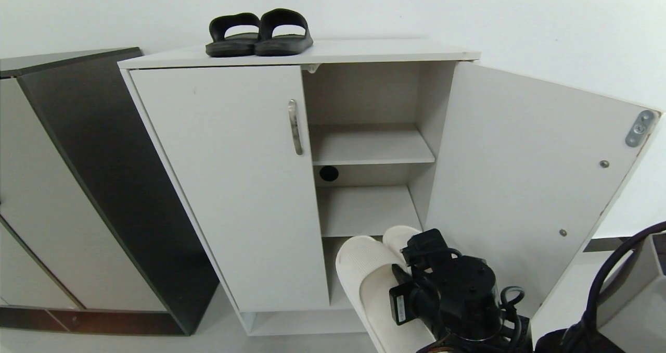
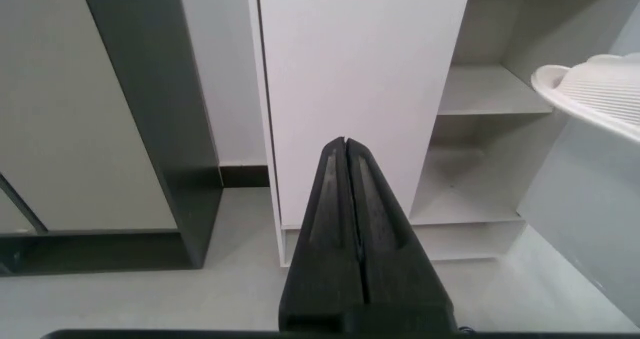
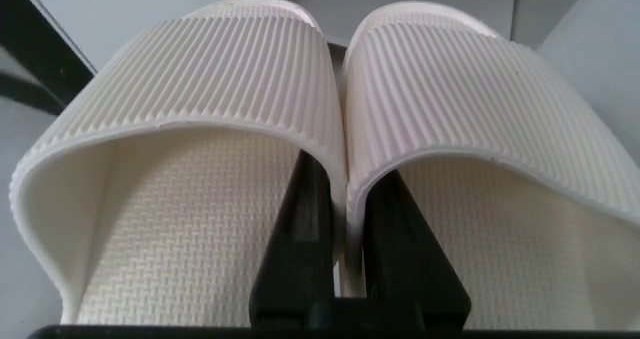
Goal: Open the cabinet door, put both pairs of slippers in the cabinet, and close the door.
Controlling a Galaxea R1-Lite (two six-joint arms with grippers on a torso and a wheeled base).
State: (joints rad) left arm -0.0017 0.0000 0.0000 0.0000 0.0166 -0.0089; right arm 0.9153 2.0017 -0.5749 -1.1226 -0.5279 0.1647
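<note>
Right gripper (image 3: 338, 229) clamps the ribbed cream foam slippers (image 3: 200, 99) by their adjoining straps; left gripper (image 2: 346, 154) is pressed closed, empty.

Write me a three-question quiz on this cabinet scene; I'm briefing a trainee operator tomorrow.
1. True or false: the black slippers lie inside the cabinet.
2. The open door is: A the left, B the right, C both.
3. Fill in: the right gripper is shut on the ____ slippers.

Key:
1. False; they sit on the cabinet's top.
2. B.
3. White; it holds the white slippers in front of the open side.
</note>
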